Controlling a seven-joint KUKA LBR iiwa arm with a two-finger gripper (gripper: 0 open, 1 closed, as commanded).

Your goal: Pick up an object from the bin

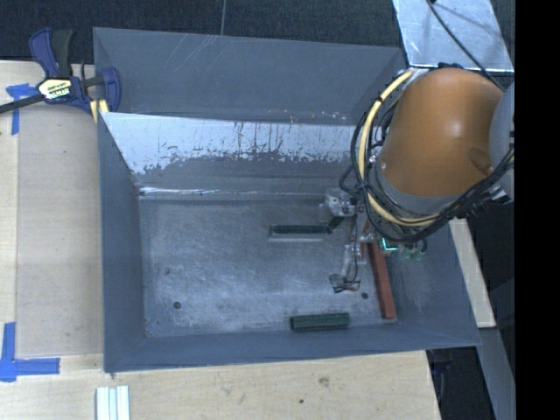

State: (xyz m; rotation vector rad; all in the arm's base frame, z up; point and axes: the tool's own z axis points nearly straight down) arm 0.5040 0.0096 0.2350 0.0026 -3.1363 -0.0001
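Observation:
My gripper (349, 269) hangs low over the right part of the bin floor, below the orange-domed wrist. A red-brown bar (383, 285) lies just to its right, running lengthwise along the right wall. A dark green flat block (320, 322) rests on the floor a little below the gripper, near the front wall. A thin dark green stick (299, 230) lies to the upper left of the gripper, pointing toward it. Nothing shows inside the gripper.
The arm with its orange dome and cables covers the bin's right rear corner. The bin's left and middle floor is bare scuffed grey metal, with sloping walls all round.

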